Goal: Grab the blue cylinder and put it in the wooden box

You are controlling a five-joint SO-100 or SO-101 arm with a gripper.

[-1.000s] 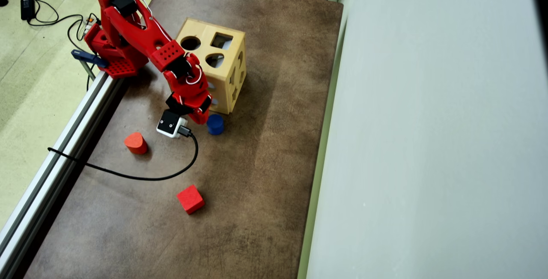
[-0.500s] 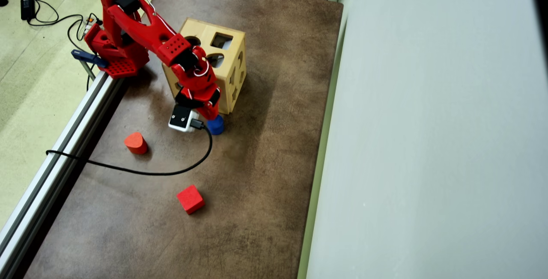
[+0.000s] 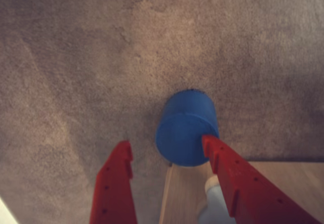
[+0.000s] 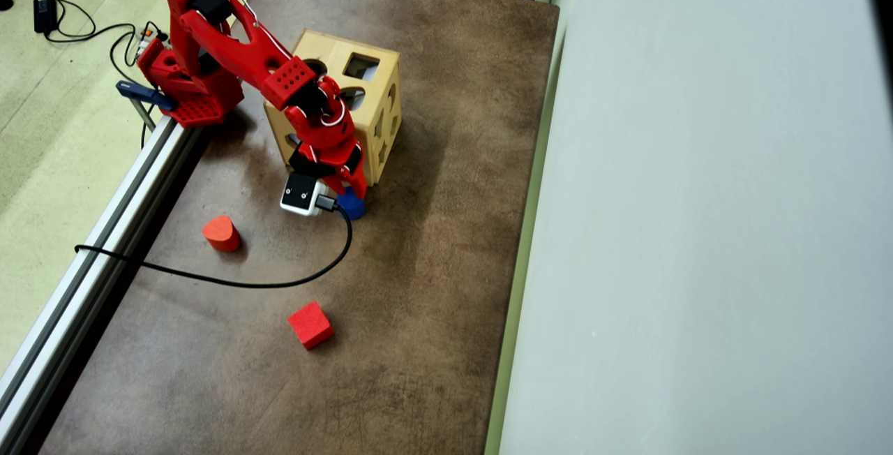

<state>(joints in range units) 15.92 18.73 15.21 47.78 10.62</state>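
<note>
Cylinder stands on the table at the box's six o'clock corner, and my gripper, beside it a second ago, now hovers at it with fingers only partly open, still spreading, the right one over its top.

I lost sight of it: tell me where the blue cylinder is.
In the overhead view the blue cylinder stands on the table beside the wooden box's near corner, partly under the opening gripper.

Red plastic arm — white wires, white camera block.
</note>
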